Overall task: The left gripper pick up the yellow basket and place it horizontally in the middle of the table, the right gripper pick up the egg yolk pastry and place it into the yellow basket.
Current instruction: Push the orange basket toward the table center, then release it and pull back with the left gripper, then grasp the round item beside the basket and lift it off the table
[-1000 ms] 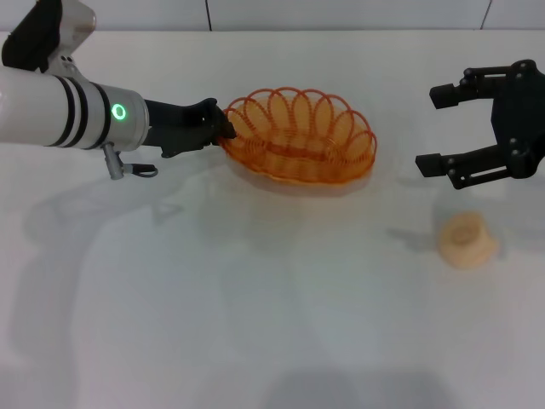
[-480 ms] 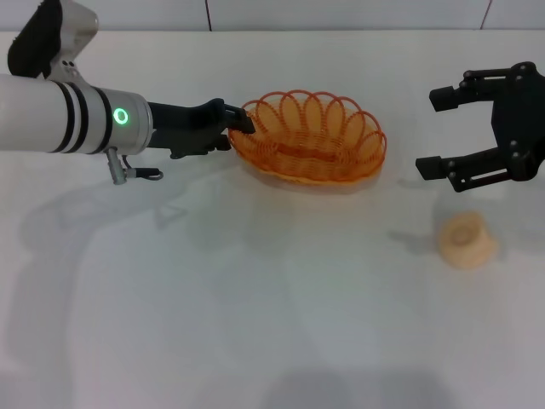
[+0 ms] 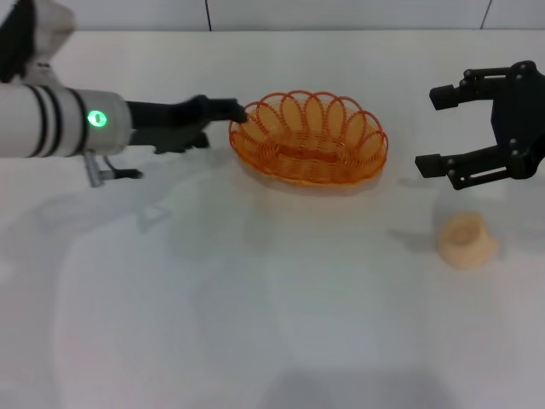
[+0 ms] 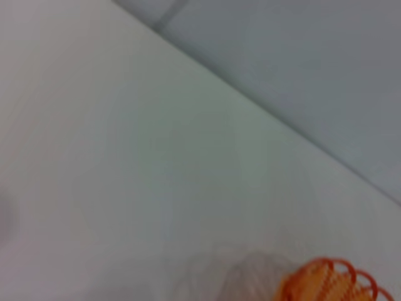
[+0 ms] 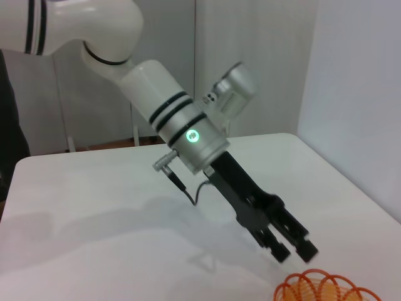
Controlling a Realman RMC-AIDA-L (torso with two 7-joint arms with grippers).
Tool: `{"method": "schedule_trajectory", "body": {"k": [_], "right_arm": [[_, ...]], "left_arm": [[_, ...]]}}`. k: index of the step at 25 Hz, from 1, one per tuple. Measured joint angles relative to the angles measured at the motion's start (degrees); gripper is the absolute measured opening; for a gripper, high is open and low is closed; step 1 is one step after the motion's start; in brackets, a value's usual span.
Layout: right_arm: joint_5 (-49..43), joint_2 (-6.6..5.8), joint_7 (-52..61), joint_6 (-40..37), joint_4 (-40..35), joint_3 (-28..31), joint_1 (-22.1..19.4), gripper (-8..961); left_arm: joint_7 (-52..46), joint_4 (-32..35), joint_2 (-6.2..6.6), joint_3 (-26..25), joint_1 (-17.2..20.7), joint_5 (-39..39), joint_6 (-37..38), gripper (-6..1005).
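Basket duty on the left side: the left gripper (image 3: 239, 111) sits at the near-left end of the orange basket (image 3: 308, 138), fingertips right by the looped rim. From the right wrist view its two fingers (image 5: 305, 249) show a gap between them and nothing clamped, so it looks to be letting go. The basket rests flat on the table (image 3: 255, 298), long side running across, roughly mid-table towards the far edge. That reads as placed. To finish this step cleanly, the left arm should draw straight back along its own line, fingers spread wide enough not to snag a wire loop and drag the basket askew.

Moving right, the right gripper (image 3: 443, 128) hangs above the table with its jaws wide apart, empty, beside the basket's right end and well clear of it. Just nearer than that claw, the egg yolk pastry (image 3: 467, 240) sits alone on the table, apart from the basket. My read: the pastry pick comes next, and it wants a gentle squeeze on that soft bun, approached from above once the left arm is out of the way.
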Motion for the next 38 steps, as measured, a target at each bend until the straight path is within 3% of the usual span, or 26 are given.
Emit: {"method": "schedule_trajectory", "body": {"k": [9,19,26,31,34,38], "right_arm": [[-0.25,0.17,2.56,2.57,0.90,1.28,0.12,854],[-3.48,0.06,8.85,6.96,3.28,1.26,0.30,854],[-9.06,0.10,15.52,7.74,2.70,0.63,1.28,834],[-12.16,0.09,19.14,7.91,2.51,-1.31,2.43,815],[-15.56,0.09,21.60,7.95,2.35,-2.95,3.41,810],[-20.86,0.16,25.79,7.49,1.58,-5.87,4.74,799]], "left_arm": [[12.03,5.40,0.52,-11.91,4.13,-5.94,4.78,828],[26.89,5.50,5.20,-24.09,4.77,-9.76,15.79,821],[37.30,7.72,9.46,-25.53,5.29,-9.69,26.36,817],[39.91,11.92,11.37,-25.46,5.57,-7.32,33.93,817],[40.45,13.01,11.83,-24.98,4.63,-3.33,38.08,818],[41.34,13.98,11.23,-24.52,2.98,2.42,42.37,818]]}}
